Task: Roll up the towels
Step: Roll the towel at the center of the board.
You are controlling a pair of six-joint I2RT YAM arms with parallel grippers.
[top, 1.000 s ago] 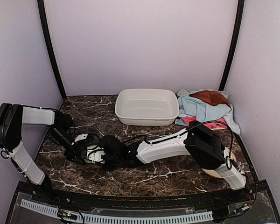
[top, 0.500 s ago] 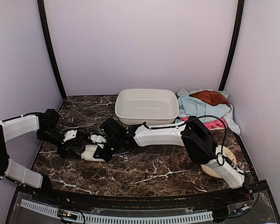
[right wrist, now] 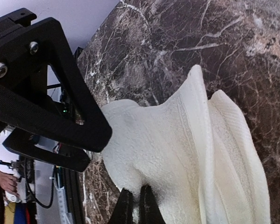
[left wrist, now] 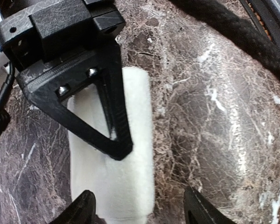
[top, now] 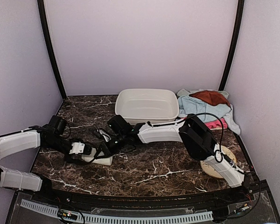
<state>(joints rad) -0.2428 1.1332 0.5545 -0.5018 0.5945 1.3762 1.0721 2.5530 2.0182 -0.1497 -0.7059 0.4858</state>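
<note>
A cream-white towel [top: 101,159] lies folded on the marble table at front left. My right gripper [top: 107,141] reaches across to it. In the right wrist view the right gripper [right wrist: 136,206] is shut, pinching a fold of the towel [right wrist: 177,149]. My left gripper [top: 87,151] is beside it. In the left wrist view the left gripper [left wrist: 140,211] is open, its fingertips either side of the towel's end [left wrist: 126,186]. A right finger [left wrist: 107,107] presses on the cloth. The other towels, light blue [top: 200,110], rust-brown [top: 209,97] and pink [top: 215,124], are piled at back right.
A white plastic basin [top: 145,116] stands at the back centre. A round beige disc [top: 219,169] lies at front right, partly under the right arm. The enclosure walls close in on both sides. A black cable [left wrist: 233,32] crosses the left wrist view.
My left gripper has turned and risen slightly. My right forearm has swung toward the back. The cream-white towel has shifted slightly right.
</note>
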